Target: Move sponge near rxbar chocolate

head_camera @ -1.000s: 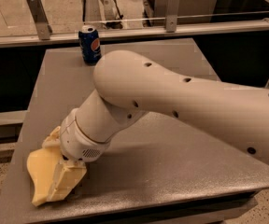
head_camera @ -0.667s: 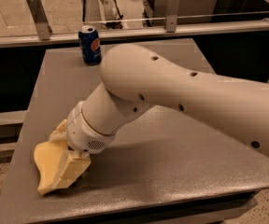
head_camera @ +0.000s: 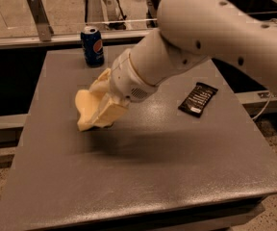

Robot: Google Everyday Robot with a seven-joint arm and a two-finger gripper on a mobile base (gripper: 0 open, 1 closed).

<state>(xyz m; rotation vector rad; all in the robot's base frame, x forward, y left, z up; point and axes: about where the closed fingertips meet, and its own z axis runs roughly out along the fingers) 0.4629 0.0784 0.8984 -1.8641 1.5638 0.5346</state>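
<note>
Gripper [head_camera: 102, 107] is closed on the pale yellow sponge [head_camera: 84, 105], holding it just above the grey table [head_camera: 143, 177], left of centre. The rxbar chocolate [head_camera: 198, 99] lies flat well apart to the right, its white lettering unreadable. A blue Pepsi can [head_camera: 92, 45] stands behind.

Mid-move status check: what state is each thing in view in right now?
tool: shut on the sponge, over the left-middle of the table.
sponge: held in the tool, tilted, apparently just clear of the tabletop.
rxbar chocolate: lying flat on the table, to the right of the sponge and apart from it.
soda can: standing upright near the table's far edge.
</note>
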